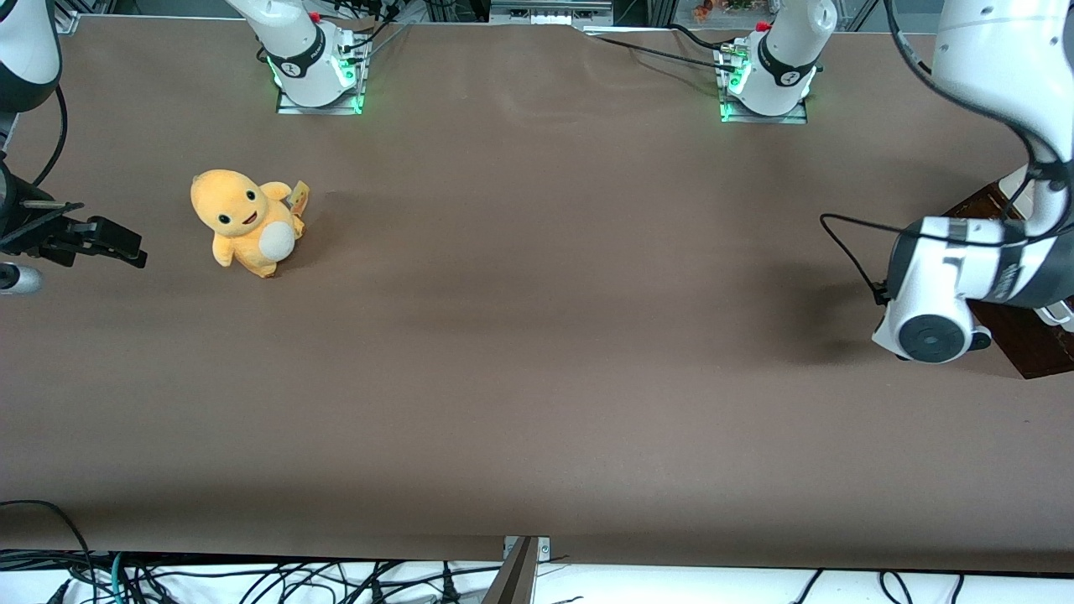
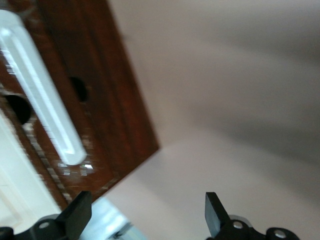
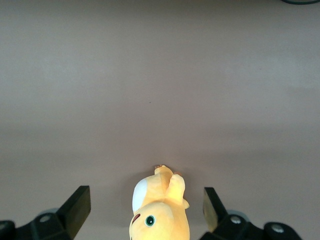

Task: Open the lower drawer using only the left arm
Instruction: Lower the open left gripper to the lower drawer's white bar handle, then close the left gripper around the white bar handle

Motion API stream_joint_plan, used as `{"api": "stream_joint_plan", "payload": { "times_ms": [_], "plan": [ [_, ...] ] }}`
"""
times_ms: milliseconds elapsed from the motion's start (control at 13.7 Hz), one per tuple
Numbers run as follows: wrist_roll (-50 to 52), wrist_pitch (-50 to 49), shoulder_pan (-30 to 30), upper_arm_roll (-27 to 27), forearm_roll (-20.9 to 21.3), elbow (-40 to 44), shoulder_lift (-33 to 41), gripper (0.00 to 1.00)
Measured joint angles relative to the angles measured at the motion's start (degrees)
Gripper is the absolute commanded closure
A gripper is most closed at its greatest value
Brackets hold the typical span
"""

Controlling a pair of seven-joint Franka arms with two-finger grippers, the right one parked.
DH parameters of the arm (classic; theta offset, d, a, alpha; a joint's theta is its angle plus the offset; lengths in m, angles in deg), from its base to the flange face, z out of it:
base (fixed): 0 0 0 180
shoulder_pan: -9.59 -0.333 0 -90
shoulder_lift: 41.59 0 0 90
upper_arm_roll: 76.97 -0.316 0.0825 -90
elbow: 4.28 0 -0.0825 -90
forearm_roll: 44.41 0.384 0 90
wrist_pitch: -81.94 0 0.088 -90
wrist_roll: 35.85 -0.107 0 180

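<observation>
While gripper [image 2: 147, 215] nears lower drawer [image 2: 107, 100], plush [image 1: 246, 221] sits apart.

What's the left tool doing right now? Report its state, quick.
Left tool: open, holding nothing, fingers spread wide, close to the lower drawer and its white bar handle but not yet around it.

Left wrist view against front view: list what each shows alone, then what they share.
Only the left wrist view: the open gripper, near the white handle on the drawer, holding nothing. Only the front view: the left arm and a yellow plush toward the parked arm's end. Both: the white handle, the dark cabinet wood and the brown table.
</observation>
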State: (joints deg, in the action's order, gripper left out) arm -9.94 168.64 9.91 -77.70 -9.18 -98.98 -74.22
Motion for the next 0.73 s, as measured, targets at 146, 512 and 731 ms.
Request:
{"api": "stream_joint_plan", "payload": {
  "times_ms": [146,512,731],
  "plan": [
    [1.7,-2.2,0.8,0.1,6.1,0.0,-2.7,0.00],
    [3.0,-5.5,1.4,0.0,18.6,0.1,-7.9,0.00],
    [3.1,-6.5,1.1,-0.2,23.4,0.1,-10.2,0.00]
  ]
}}
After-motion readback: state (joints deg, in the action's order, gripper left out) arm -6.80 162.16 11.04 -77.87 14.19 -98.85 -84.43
